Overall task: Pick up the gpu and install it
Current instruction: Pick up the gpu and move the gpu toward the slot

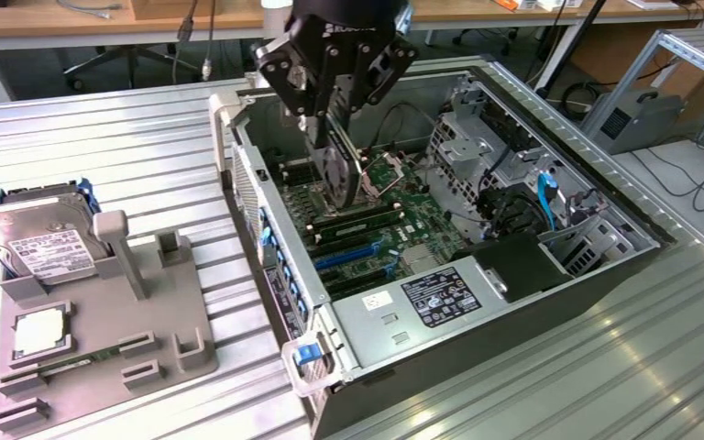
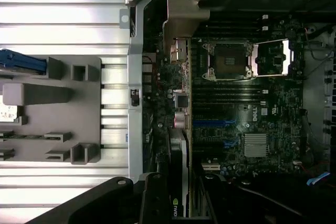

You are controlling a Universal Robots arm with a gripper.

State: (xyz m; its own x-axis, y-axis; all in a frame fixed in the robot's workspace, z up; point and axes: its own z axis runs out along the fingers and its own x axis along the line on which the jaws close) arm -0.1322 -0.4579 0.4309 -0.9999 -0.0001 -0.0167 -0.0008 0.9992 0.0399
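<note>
The gripper [image 1: 336, 124] is clamping the gpu [image 1: 344, 174] between its fingers, holding it on edge inside the open case [image 1: 597, 174]; the card is hanging over the board [image 1: 420, 225], its lower edge well above the slots; in the wrist view its silver bracket [image 2: 181, 19] is lying near the case's back wall; the drive [image 1: 40, 243] is sitting by the grey holder [image 1: 95, 330], outside the case at the exterior view's left.

Bright, even light falls on the ribbed metal desk [image 1: 107, 147] in the exterior view, with glare streaks at 4 o'clock. In the wrist view the desk washes out pale at 10 o'clock, while the inside of the computer case [image 2: 135, 129] lies dim, nearly black at 5 o'clock.
</note>
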